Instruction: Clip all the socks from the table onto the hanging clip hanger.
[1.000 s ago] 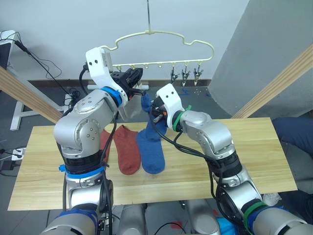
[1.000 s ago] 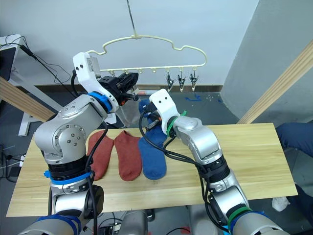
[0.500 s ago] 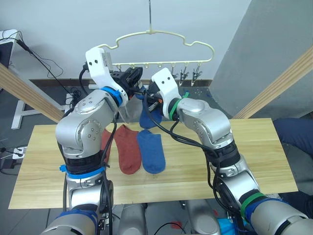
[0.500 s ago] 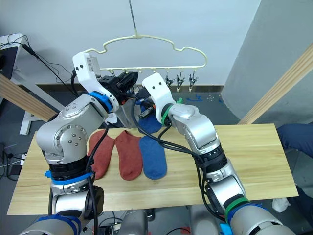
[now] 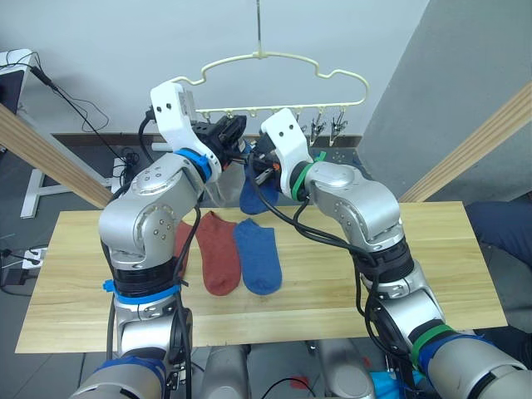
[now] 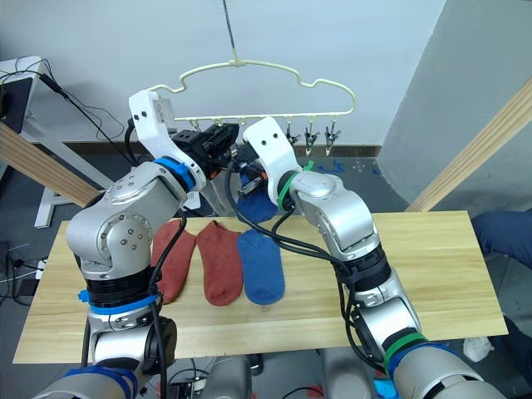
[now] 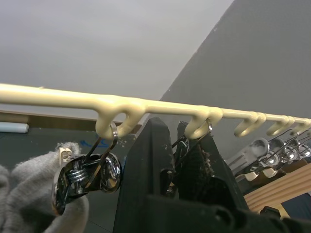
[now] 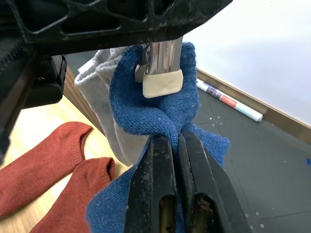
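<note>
hanging from a thin metal hook, the cream plastic clip hanger (image 5: 283, 68) carries a row of small metal clips under its bar. both arms are raised to this row, above the far edge of the wide light wooden table (image 5: 432, 258).

the right gripper (image 8: 176, 145) has its two black fingers pressed tight on a fold of a blue fabric sock (image 8: 160, 107). this sock is held up at the hanger, and in the right wrist view a metal clip with a cream tip (image 8: 163, 80) sits on its upper edge. the lower part of the sock hangs down over the table's far edge.

the left gripper (image 7: 180, 160) reaches to the same place on the bar; its fingers stand one on each side of a clip that hangs from a cream hook, and they appear closed on it. just beside it, another metal clip (image 7: 85, 177) holds a light grey sock (image 7: 29, 194), which hangs below the bar.

on the table lie a second blue sock (image 5: 256, 256), a rust-red sock (image 5: 218, 252) touching it, and another rust-red sock (image 6: 170, 259), partly hidden behind the left arm.
</note>
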Available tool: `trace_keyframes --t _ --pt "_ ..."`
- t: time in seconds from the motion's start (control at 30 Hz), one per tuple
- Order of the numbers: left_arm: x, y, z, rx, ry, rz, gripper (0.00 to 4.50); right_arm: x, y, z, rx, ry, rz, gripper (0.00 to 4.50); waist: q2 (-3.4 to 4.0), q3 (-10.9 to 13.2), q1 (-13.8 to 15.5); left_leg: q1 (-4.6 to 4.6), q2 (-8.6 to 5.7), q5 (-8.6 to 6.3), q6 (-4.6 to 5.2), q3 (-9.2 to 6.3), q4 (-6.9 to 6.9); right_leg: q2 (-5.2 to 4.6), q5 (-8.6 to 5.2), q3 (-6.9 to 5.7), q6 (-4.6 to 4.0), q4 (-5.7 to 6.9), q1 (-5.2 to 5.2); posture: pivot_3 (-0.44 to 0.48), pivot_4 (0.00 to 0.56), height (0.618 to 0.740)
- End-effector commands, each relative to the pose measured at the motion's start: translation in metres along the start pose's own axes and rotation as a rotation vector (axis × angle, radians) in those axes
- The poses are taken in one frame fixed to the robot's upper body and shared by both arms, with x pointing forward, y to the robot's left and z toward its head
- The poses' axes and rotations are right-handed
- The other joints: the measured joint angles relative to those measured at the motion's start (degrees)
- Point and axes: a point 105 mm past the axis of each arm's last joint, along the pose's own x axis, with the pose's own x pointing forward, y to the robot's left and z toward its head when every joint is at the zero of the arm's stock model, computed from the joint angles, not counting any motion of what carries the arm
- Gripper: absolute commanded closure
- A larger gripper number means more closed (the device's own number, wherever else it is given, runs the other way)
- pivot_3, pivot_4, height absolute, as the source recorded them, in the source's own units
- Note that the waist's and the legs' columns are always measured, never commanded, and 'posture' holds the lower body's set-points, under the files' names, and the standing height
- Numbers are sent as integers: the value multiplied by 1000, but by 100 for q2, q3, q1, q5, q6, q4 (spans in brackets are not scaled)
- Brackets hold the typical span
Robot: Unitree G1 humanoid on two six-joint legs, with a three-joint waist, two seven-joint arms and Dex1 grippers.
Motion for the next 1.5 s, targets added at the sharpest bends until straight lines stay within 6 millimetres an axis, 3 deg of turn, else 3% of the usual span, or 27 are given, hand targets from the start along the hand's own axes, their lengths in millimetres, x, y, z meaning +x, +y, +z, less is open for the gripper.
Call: trace_keyframes --t 0.03,0.77,1.07,1.17,1.3,1.5 --pt "-2 -8 10 21 -53 -27 4283 -7 5 27 -24 -91 20 4485 0 0 -1 0 0 0 0 0 0 0 0 0 0 0 0 -214 342 740" --pt "-3 -8 8 19 -56 -37 4283 -8 4 39 -21 -122 14 4485 0 0 -4 0 0 0 0 0 2 0 1 0 -1 2 0 -221 336 740" --pt "-4 -9 6 23 -38 -43 1580 -9 6 36 -22 -111 25 4500 0 -1 -6 1 0 0 0 0 4 0 1 0 -1 8 0 -220 334 740" --pt "-5 -10 6 27 -41 -52 1580 -11 7 32 -17 -97 37 4500 1 -2 -6 1 0 0 0 0 7 0 1 0 -1 14 0 -216 336 740" --pt "-6 -12 6 40 -40 -62 1543 -11 10 27 -15 -70 60 3440 1 -2 -7 2 -1 1 -1 0 12 0 0 1 -1 38 -7 -215 335 740" --pt "-10 -15 4 60 -29 -84 1543 -13 11 24 -16 -59 65 1357 0 -2 -8 3 -2 7 -9 -1 18 3 0 3 -1 69 -19 -208 334 740"
